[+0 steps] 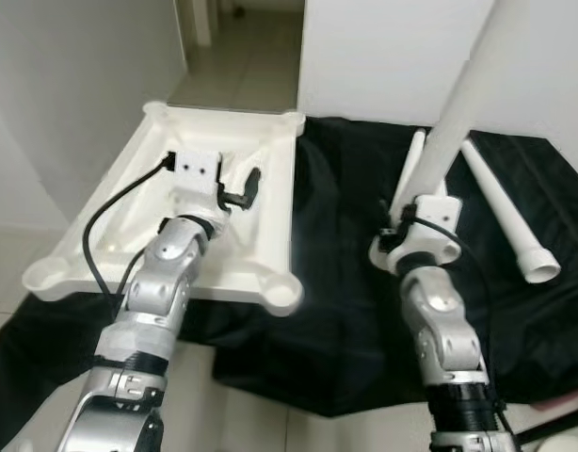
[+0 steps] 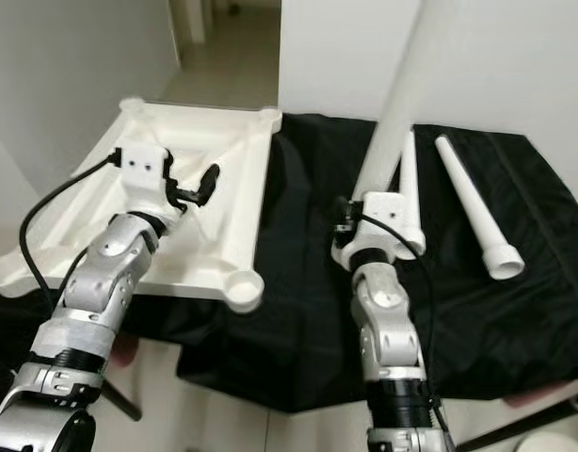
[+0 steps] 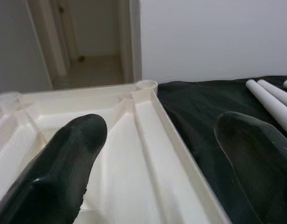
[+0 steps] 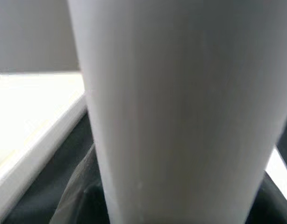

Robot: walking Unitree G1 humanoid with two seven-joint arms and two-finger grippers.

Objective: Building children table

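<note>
The white table top [image 1: 265, 202] lies upside down, partly on a black cloth [image 1: 345, 282], with round leg sockets at its corners, the nearest one [image 1: 281, 294] by the cloth. My left gripper [image 1: 237, 193] hovers over the table top's underside, open and holding nothing; in the left wrist view its fingers [image 3: 64, 172] stand wide apart over the ribbed panel. My right gripper [image 1: 425, 212] is shut on a long white table leg [image 1: 463, 94], which it holds upright over the cloth, leaning up and to the right. In the right wrist view the leg [image 4: 181, 116] is very close.
Three more white legs lie on the cloth at the right: one with a flanged end [image 1: 504, 212] and two [image 1: 409, 174] behind the held leg. A white wall [image 1: 393, 56] stands behind, and a doorway [image 1: 242, 47] opens beyond the table top. Pale tiles lie below.
</note>
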